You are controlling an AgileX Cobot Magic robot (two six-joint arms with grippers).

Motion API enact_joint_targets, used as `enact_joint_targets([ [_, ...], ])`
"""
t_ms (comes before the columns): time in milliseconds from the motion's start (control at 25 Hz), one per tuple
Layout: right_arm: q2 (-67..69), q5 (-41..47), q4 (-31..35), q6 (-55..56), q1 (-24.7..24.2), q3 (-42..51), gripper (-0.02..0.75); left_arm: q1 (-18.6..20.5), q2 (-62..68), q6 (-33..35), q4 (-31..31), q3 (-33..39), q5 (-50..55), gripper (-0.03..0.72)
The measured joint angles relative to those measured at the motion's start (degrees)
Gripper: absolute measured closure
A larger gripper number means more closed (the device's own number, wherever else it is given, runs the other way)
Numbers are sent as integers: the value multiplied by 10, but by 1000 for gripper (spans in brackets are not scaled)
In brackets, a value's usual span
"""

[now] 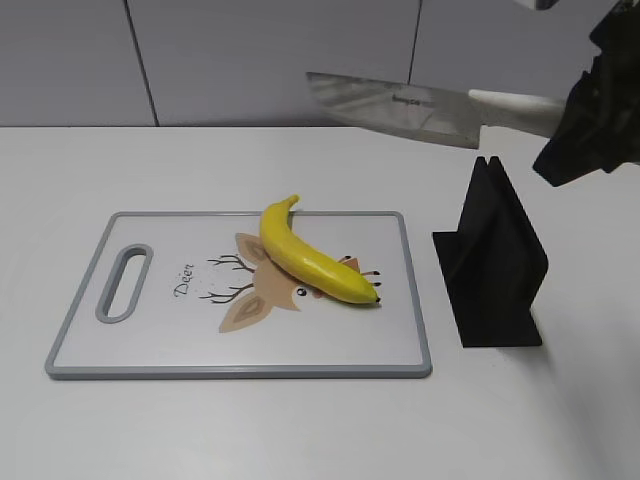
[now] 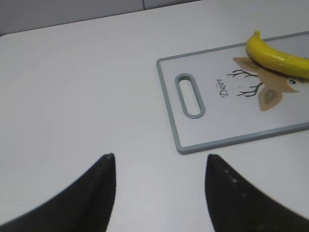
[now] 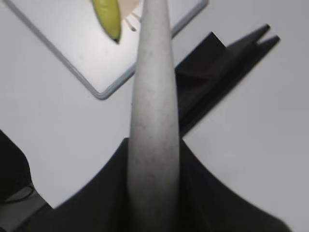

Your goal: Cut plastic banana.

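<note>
The yellow plastic banana (image 1: 312,258) lies whole on the grey-rimmed cutting board (image 1: 150,365), stem toward the back and dark tip toward the right. It also shows in the left wrist view (image 2: 277,58) and the right wrist view (image 3: 107,17). My right gripper (image 1: 575,125) is shut on the white handle of a knife (image 1: 400,108) and holds it in the air above and behind the board's right end, blade pointing left. The handle (image 3: 153,111) runs between the jaws. My left gripper (image 2: 159,166) is open and empty over bare table left of the board (image 2: 231,140).
A black knife stand (image 1: 492,262) sits on the white table just right of the board, below the knife; it also shows in the right wrist view (image 3: 212,72). A grey wall runs behind the table.
</note>
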Motion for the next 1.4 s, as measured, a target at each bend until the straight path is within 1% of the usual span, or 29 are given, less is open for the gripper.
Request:
enact_joint_targets([
  [80, 0, 0, 31, -80, 0, 0, 555, 0, 41, 37, -28, -11, -23, 115],
  [160, 0, -6, 47, -142, 0, 0, 555, 0, 87, 85, -59, -23, -48, 115],
  [320, 4, -21, 49, -187, 0, 0, 555, 0, 177, 187, -129, -56, -89, 115],
  [480, 30, -21, 50, -248, 0, 0, 555, -4, 273, 330, -206, -102, -90, 115],
  [560, 45, -21, 50, -282, 0, -1, 555, -13, 320, 398, -226, -129, -89, 115],
  [720, 66, -22, 50, -332, 0, -13, 555, -51, 422, 507, -233, -194, -66, 115],
  [880, 96, -22, 71, -368, 0, -36, 555, -95, 533, 583, -234, -262, -49, 115],
  [1000, 116, -22, 117, -417, 0, -52, 555, -120, 608, 632, -234, -314, -48, 115],
  [1120, 135, -22, 155, -448, 0, -64, 555, -140, 671, 667, -234, -358, -48, 115],
  [1280, 149, -34, 165, -459, 0, -67, 555, -156, 741, 682, -233, -407, -48, 115],
  [1400, 154, -55, 167, -461, 0, -67, 555, -163, 778, 687, -231, -426, -48, 115],
])
